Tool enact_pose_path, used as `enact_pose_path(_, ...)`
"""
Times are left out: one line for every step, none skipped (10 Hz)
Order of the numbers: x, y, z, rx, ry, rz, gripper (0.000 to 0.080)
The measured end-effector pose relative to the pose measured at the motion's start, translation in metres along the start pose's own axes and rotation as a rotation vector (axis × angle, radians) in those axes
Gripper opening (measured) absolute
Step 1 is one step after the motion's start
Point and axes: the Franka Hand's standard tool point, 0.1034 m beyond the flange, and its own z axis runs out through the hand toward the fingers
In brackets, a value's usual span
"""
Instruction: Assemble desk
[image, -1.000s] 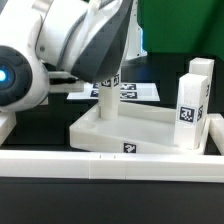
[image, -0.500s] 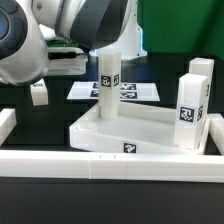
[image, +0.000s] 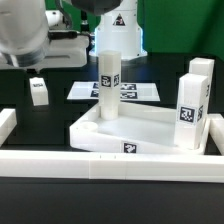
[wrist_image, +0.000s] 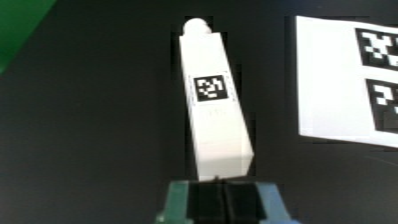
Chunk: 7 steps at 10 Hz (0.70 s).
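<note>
Desk half built — arm lifted clear above the scene

The tabletop (image: 140, 128) lies against the near border wall (image: 100, 161), one leg (image: 108, 84) upright in its far left corner, two more legs (image: 192, 105) at its right. The gripper (wrist_image: 221, 192) is fully shut, with nothing in it. Another leg (image: 38, 91) lies far left.

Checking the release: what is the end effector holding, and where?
Apparently nothing: the end effector hangs above the leg lying far left.
</note>
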Motion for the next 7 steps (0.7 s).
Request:
enact_pose_path(0.000,0.000,0.001,-0.001,0.000,-0.001,0.0096)
enact_pose_path(0.005,0.001,0.005,-0.006,0.035,-0.019,0.0096)
enact_pose_path(0.003,0.000,0.014,-0.004,0.050,-0.031,0.0298)
enact_pose_path(0.001,-0.002,0.024,0.004,0.039,-0.033,0.0434)
enact_pose_path(0.004,-0.003,0.030,0.000,0.044,-0.036,0.0434)
enact_pose_path(0.003,-0.003,0.029,0.000,0.043,-0.036,0.0592)
enact_pose_path(0.003,-0.003,0.029,0.000,0.043,-0.036,0.0634)
